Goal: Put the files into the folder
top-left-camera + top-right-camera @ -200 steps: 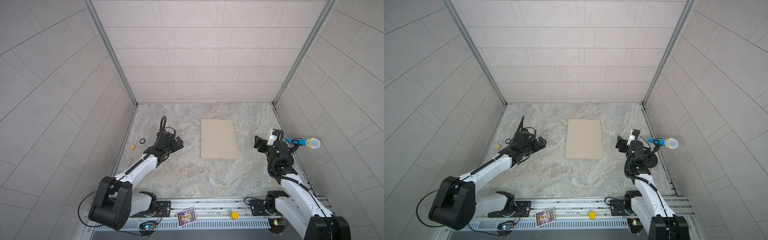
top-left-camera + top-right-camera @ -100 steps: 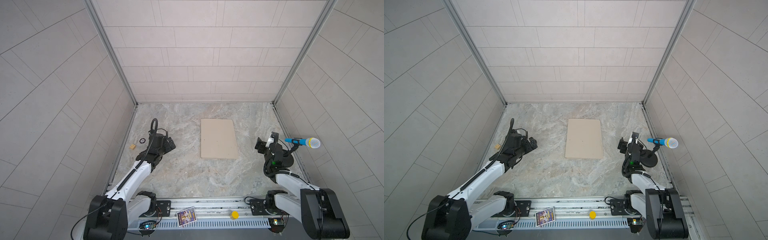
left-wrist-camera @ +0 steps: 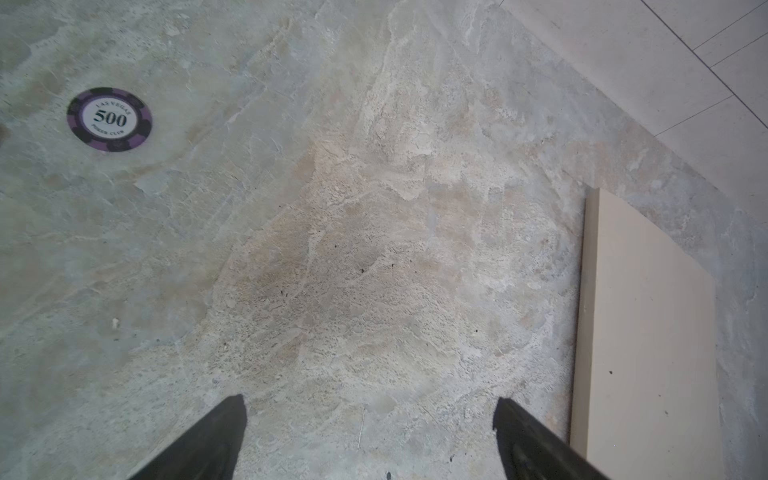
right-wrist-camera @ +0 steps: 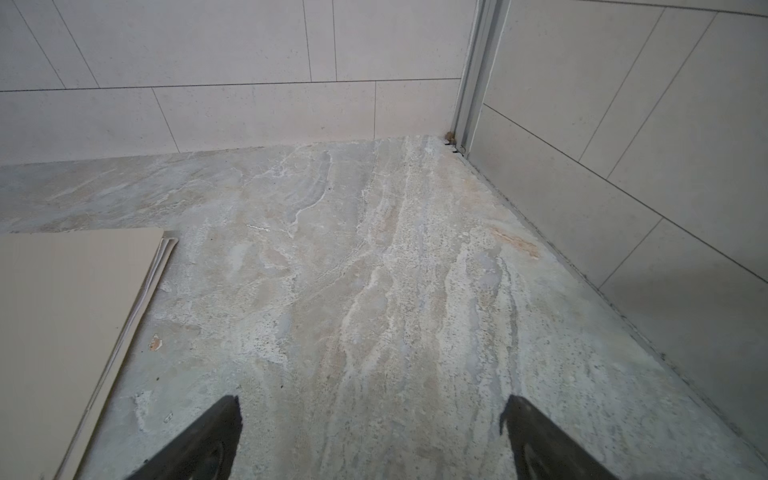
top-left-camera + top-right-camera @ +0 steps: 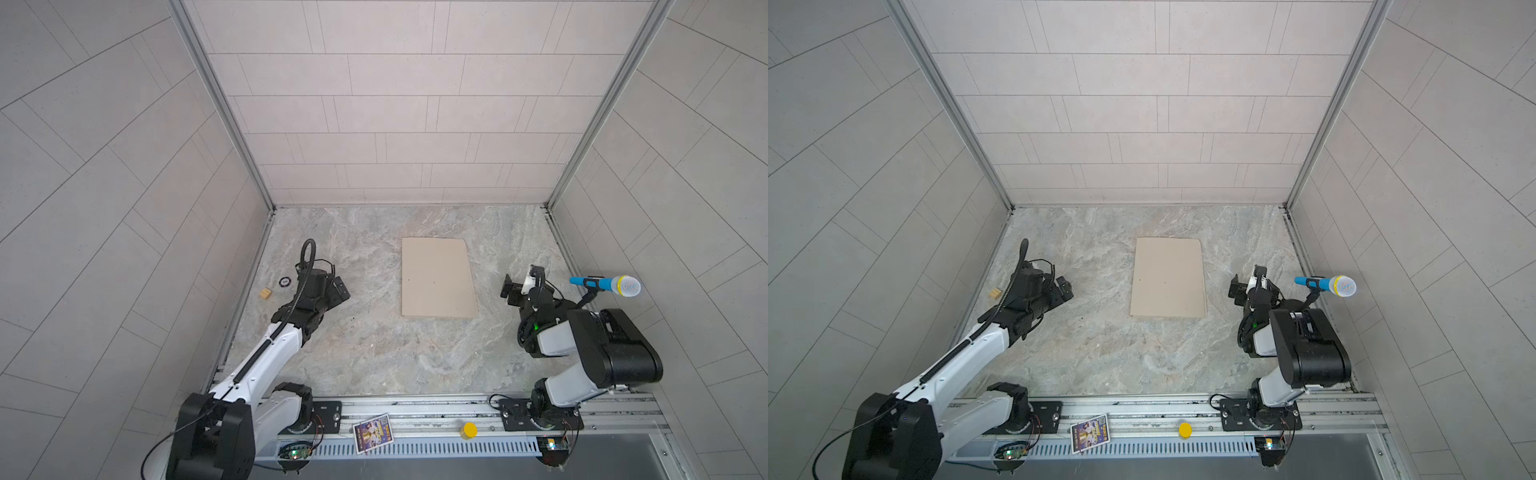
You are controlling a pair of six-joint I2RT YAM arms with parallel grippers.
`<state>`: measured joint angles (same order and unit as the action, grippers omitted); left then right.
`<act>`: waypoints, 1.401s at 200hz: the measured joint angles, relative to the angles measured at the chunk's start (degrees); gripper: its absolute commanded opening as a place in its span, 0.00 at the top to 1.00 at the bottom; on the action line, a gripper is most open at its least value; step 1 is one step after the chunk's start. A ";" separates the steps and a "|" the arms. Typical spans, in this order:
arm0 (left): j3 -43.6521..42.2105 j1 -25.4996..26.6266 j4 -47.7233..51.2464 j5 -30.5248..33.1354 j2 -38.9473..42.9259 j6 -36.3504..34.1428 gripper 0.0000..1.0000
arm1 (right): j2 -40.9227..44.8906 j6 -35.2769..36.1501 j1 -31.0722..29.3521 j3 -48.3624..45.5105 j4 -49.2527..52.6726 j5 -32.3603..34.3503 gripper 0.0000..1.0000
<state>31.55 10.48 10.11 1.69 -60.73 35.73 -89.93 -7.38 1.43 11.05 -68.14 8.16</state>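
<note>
Pale tiled walls box in a marbled worktop [image 5: 374, 353], where the closed tan folder [image 5: 437, 277] lies flat near the middle with a robot arm on either side.

The left tool [image 5: 343, 289] hangs toward the left edge and the right tool [image 5: 510, 291] toward the right edge. Both are spread wide with only bare stone between their fingers, and neither touches the folder. Thin layered edges show along one side of the folder [image 4: 164, 249] (whether these are the files cannot be told). A purple poker chip [image 3: 109, 119] and a small wooden block [image 5: 265, 294] sit by the left edge. A blue-and-yellow toy microphone [image 5: 606, 285] stands at the right edge, and a picture card [image 5: 372, 432] rests on the front rail.
</note>
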 measured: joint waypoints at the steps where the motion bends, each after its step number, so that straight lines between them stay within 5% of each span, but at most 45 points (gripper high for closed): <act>1: 0.00 0.00 0.02 0.02 0.00 0.00 0.00 | -0.31 0.04 -0.04 0.00 -0.33 0.00 0.01; 68: -0.31 -0.02 -0.39 3.56 0.09 -1.16 0.00 | -1.44 2.73 -1.27 9.42 7.17 -2.73 0.00; 114: -1.73 -0.02 -1.97 14.69 2.86 -4.74 0.00 | -1.07 3.76 -1.68 9.84 10.97 -3.43 0.01; 155: -8.15 -0.02 -16.31 28.11 4.76 -15.93 0.00 | -1.07 3.98 -1.68 9.84 11.93 -3.43 0.01; 187: -11.02 -0.09 -30.21 33.14 -3.52 -24.00 0.00 | -1.07 3.98 -1.68 9.84 11.93 -3.45 0.00; 253: -15.65 -2.16 -63.67 22.60 -25.29 -34.51 0.00 | -1.07 3.98 -1.68 9.84 11.98 -3.65 0.01; 280: -16.79 -5.57 -69.64 17.31 -30.86 -34.91 0.00 | -1.07 3.98 -1.68 9.84 11.98 -3.67 0.01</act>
<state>14.76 4.91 -59.53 19.00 -91.59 0.82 -91.00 -3.40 -0.25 20.88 -56.16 4.49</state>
